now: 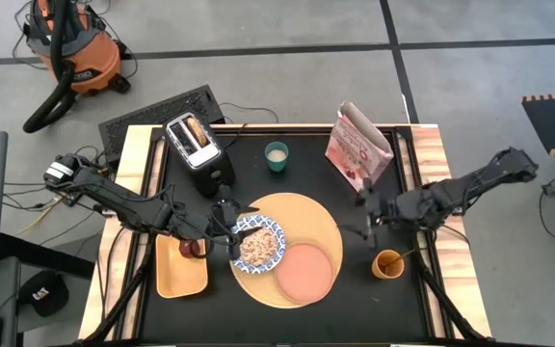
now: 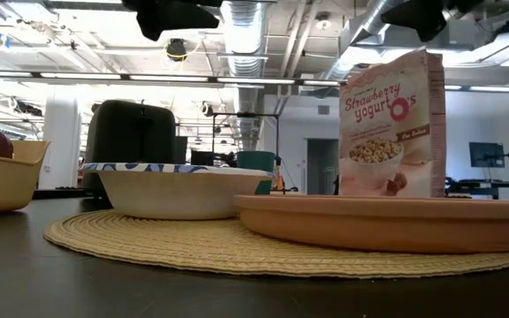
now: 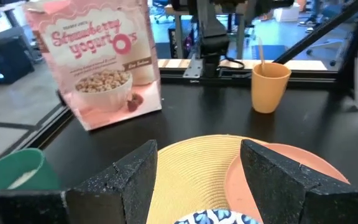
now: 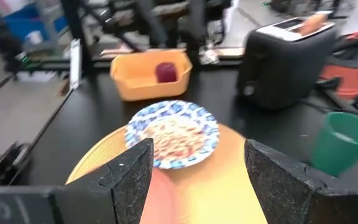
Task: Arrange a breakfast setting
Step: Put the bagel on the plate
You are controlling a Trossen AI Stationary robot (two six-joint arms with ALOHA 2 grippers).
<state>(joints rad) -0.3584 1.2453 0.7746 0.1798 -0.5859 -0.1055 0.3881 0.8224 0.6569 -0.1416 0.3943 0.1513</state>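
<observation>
Bowl (image 1: 258,244) is sitting on the round tan board (image 1: 302,217), filled with cereal, with the pink plate (image 1: 305,271) just beside it on the same board. Board is acting as the placemat, so both dishes are grouped where a diner would reach.

My left hand (image 1: 227,220) is hovering at the bowl's rim, fingers spread wide and holding nothing; the left wrist view is showing only board and plate between them. My right hand (image 1: 367,214) is hanging above the counter (image 1: 374,299) between the cereal bag (image 1: 356,146) and the orange cup (image 1: 388,262), also wide and empty.

Cup is standing off the board on the right side, with the gold spoon (image 1: 409,256) leaning in it, so the spoon is parked rather than laid.

Apple (image 4: 166,71) is lying in the yellow tray (image 1: 181,271) on the left, apart from the setting. Bagel (image 1: 195,129) is poking out of the toaster (image 1: 200,154) at the back, so it's not plated yet; I'm guessing the pink plate is being kept free for it. Teal cup (image 1: 277,155) is standing behind the board.
</observation>
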